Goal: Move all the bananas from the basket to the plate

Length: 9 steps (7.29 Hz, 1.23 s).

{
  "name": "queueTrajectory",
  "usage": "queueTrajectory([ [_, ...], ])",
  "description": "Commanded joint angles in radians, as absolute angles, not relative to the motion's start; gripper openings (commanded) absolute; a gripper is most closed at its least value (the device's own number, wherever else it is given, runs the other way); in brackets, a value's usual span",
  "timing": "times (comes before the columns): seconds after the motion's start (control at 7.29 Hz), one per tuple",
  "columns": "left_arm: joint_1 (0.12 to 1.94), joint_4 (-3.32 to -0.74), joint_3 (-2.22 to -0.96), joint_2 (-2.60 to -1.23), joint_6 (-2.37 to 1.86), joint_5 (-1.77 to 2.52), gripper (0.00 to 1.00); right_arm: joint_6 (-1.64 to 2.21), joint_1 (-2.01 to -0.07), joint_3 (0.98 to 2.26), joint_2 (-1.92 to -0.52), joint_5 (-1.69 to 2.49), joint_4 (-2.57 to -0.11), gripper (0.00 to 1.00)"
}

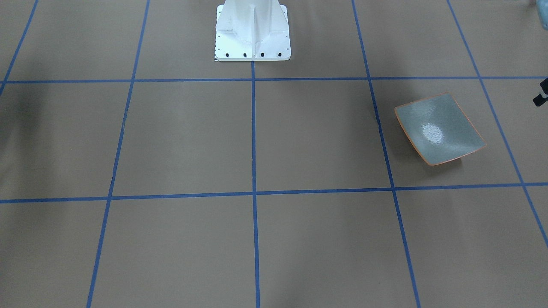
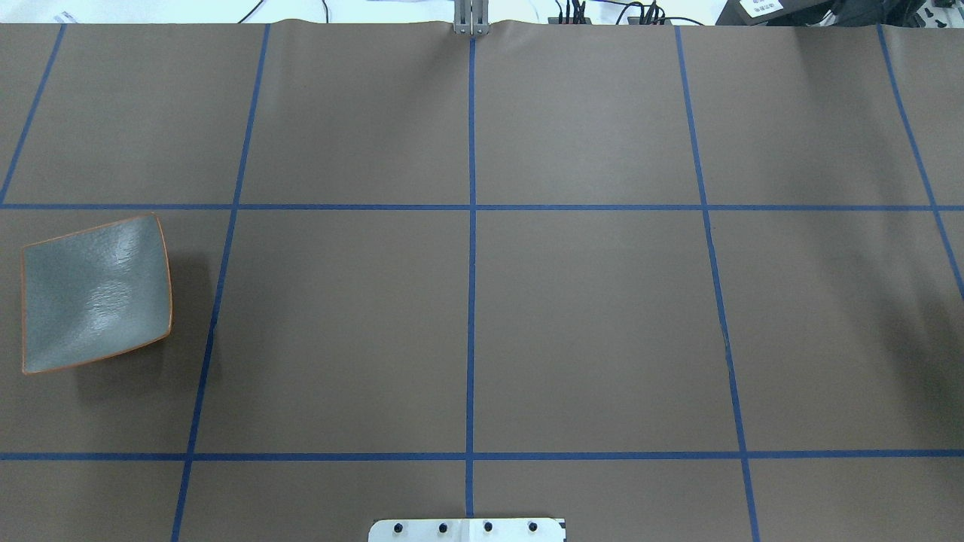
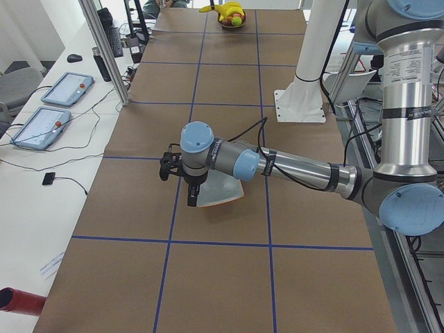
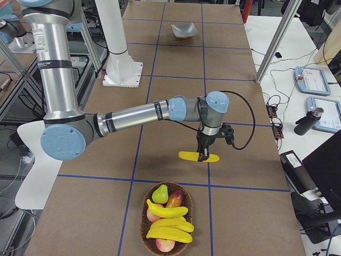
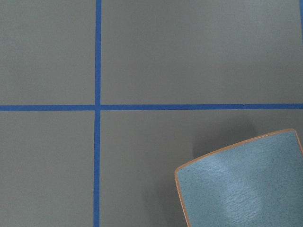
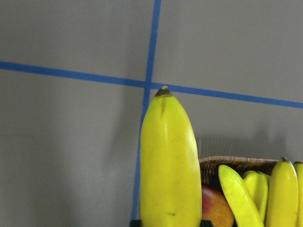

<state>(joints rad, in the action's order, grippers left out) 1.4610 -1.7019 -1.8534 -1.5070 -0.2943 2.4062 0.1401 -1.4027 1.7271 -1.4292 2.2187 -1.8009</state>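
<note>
My right gripper [image 4: 201, 156] is shut on one yellow banana [image 4: 199, 157], holding it level a little above the table, just beyond the basket [image 4: 166, 221]. In the right wrist view this banana [image 6: 168, 161] fills the middle, with dark fingertips [image 6: 135, 223] at its base. Three more bananas [image 4: 169, 224] lie in the basket. The grey-green plate [image 2: 94, 293] with its orange rim sits bare at the table's far left end. My left gripper [image 3: 192, 202] hangs over the plate's [image 3: 220, 191] outer edge; it is open, though I cannot tell how wide.
A pear [image 4: 160, 193] and reddish fruit [image 4: 176, 199] share the basket. The white robot base [image 1: 252, 34] stands at mid-table. Tablets [image 3: 66, 89], cables and an aluminium post [image 3: 104, 52] line the operators' side beyond the table edge.
</note>
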Motion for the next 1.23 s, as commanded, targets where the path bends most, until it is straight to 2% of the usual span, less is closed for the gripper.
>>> queueTrajectory([
  [0.0,1.412,-1.726,-1.847,-1.578,-0.385,2.407,1.00,0.448,-1.271,1.741,-1.330,2.289,-1.685,0.00],
  [0.55,1.269,-1.785,-1.775,-1.833,-0.717,2.431,1.00,1.028,-1.007,1.726,-1.131,2.292,-1.329,0.00],
  [0.82,1.160,-1.941,-1.757,-1.879,-0.851,2.436,1.00,1.162,-0.965,1.724,-1.074,2.293,-1.186,0.00],
  [1.1,1.059,-2.024,-1.726,-1.998,-1.064,2.436,1.00,1.340,-0.876,1.721,-1.042,2.187,-1.012,0.00],
])
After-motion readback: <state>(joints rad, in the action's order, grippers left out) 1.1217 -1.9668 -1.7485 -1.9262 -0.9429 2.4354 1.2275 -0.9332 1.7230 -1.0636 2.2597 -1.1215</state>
